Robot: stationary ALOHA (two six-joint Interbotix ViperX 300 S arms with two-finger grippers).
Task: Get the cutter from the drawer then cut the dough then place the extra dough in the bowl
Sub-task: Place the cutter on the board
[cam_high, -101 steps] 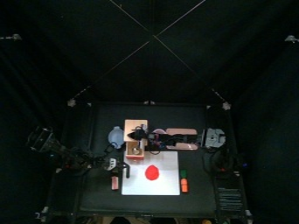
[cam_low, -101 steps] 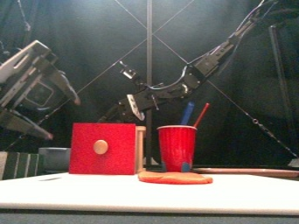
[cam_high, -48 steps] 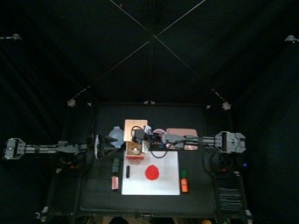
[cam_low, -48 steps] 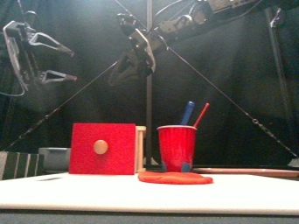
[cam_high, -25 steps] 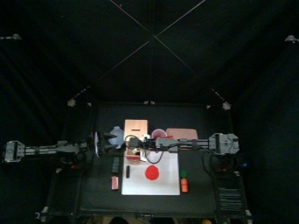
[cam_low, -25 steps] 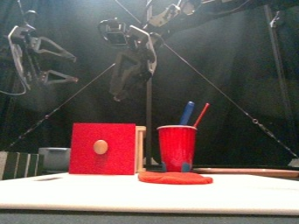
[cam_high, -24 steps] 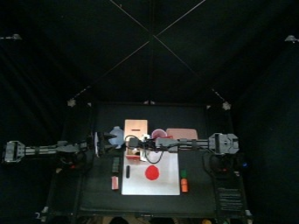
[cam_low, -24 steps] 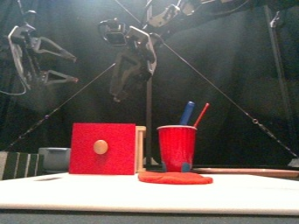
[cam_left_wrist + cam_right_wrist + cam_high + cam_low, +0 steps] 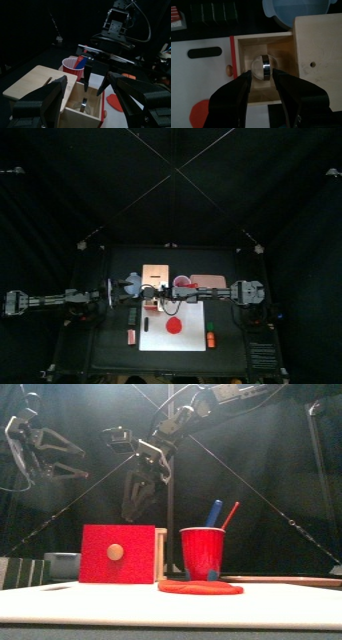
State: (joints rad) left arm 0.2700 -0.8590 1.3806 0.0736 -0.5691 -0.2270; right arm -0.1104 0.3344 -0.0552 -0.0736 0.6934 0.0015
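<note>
The pale wooden box (image 9: 158, 278) has its drawer (image 9: 83, 102) pulled out, red front (image 9: 118, 554) facing the table's front. In the drawer lies the round metal cutter (image 9: 263, 67). My right gripper (image 9: 262, 75) hangs open over the drawer, one jaw on each side of the cutter and not closed on it. From the front, the right gripper (image 9: 138, 509) is well above the box. Flat red dough (image 9: 174, 327) lies on the white cutting board (image 9: 195, 318). My left gripper (image 9: 34, 454) is high at the left, open and holding nothing.
The red cup (image 9: 203, 552) with a blue and a red knife stands just right of the drawer, behind the dough (image 9: 201, 587). The blue-grey bowl (image 9: 298, 10) sits beside the box at the back left.
The right gripper has moved sideways to above the open drawer, and its jaws now stand apart around the cutter. The left gripper stays raised at the left.
</note>
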